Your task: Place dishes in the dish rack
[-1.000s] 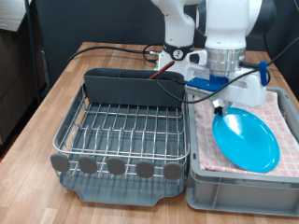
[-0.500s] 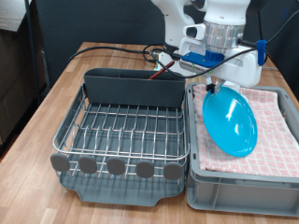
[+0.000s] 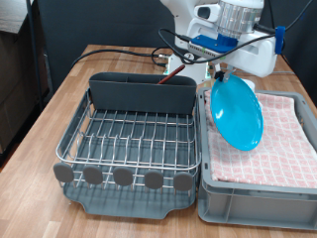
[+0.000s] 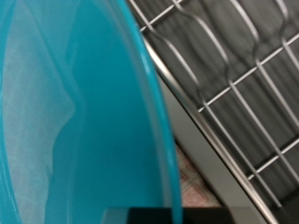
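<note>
Your gripper (image 3: 220,72) grips the plate (image 3: 237,112) by its rim, lifted just beside the rack (image 3: 127,139), which shows no dishes.

Raised hand (image 3: 220,75), fingers pointing down
</note>
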Available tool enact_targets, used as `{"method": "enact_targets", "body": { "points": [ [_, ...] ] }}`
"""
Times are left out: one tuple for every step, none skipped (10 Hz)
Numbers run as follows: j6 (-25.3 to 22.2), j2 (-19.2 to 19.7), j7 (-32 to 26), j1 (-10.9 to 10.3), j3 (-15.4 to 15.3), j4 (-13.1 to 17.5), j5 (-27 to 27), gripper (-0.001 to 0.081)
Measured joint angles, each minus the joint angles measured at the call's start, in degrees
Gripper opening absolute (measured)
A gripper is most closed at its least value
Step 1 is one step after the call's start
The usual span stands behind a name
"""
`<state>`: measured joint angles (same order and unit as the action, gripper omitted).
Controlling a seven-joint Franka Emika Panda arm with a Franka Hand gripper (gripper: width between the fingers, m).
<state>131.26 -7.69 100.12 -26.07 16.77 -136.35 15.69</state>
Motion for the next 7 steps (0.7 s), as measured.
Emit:
{"method": "enact_targets", "body": {
  "points": [
    [-2.0, -0.5, 0.0, 0.0, -0.2, 1.0, 0.9, 0.0019],
    [-3.9, -0.9, -0.2, 0.0, -0.5, 2.0, 1.5, 0.0019],
    [-5.9, -1.1, -0.6, 0.0, -0.7, 3.0, 1.9, 0.0019],
    [-7.8, -1.2, -0.8, 0.0, -1.0, 4.1, 2.3, 0.0019],
    [-9.1, -1.3, -0.9, 0.0, -1.2, 4.9, 2.5, 0.0019],
    [-10.2, -1.3, -1.1, 0.0, -1.3, 5.6, 2.6, 0.0019],
    [-10.9, -1.4, -1.4, 0.0, -1.4, 6.2, 2.6, 0.0019]
  ]
}}
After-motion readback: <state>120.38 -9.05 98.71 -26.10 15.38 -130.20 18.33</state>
